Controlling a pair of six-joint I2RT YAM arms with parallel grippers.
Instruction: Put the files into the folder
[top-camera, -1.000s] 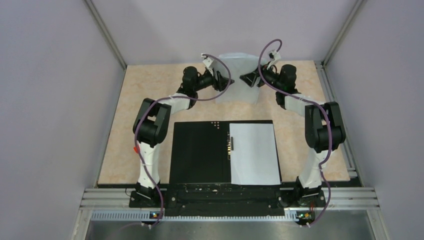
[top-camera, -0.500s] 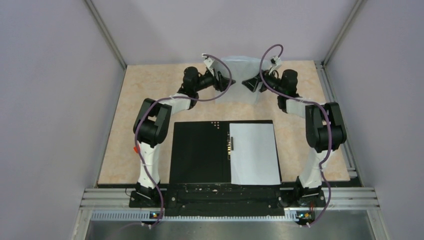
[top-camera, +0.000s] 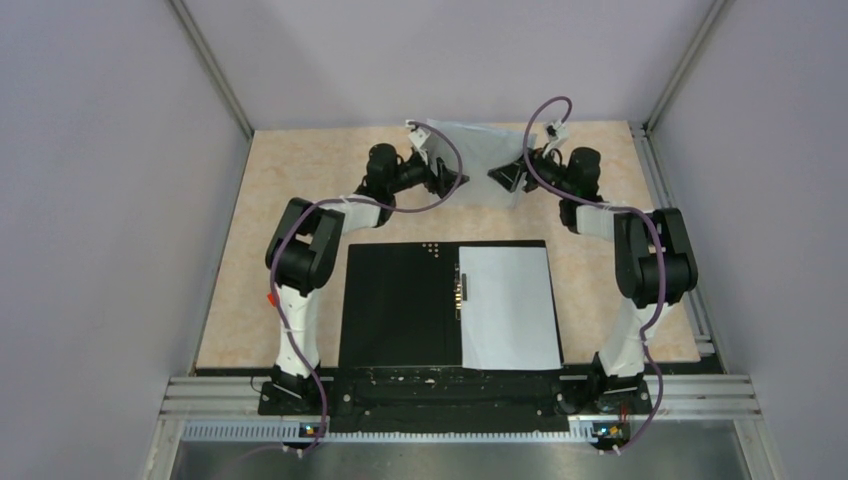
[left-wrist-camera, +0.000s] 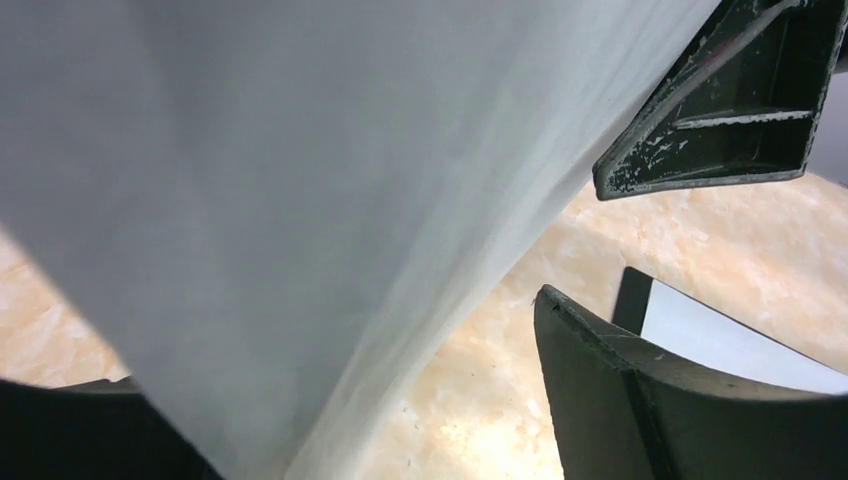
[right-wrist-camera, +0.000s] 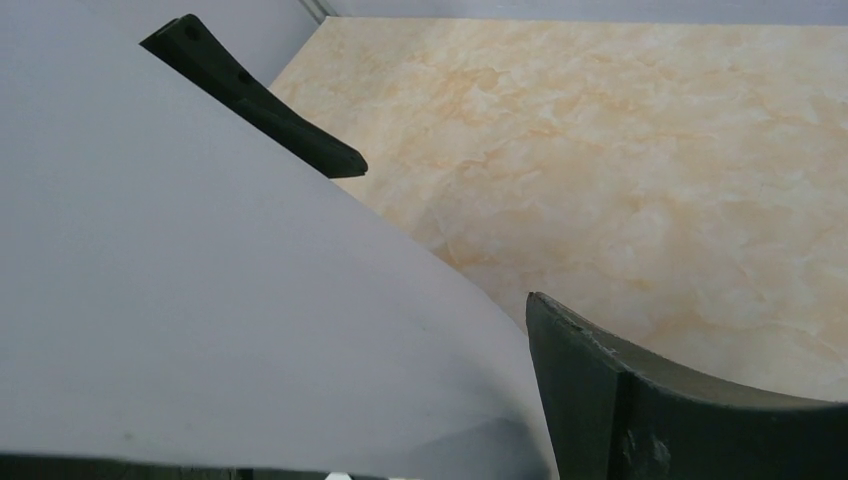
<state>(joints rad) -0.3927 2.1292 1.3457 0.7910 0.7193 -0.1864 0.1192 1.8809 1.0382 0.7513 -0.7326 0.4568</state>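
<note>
Beige marbled tabletop (top-camera: 300, 180) within lilac walls (top-camera: 100, 200); left gripper (top-camera: 447, 180) and right gripper (top-camera: 501, 178) gape around paper sheet (top-camera: 478, 150).

Folder (top-camera: 400, 305): lay open and flat, black faces up, centred at the table's near edge.
Filed sheet (top-camera: 508, 305): white, lay flat on its right half.
Loose sheet (top-camera: 478, 165): white, bowed, at far edge's middle.
</note>
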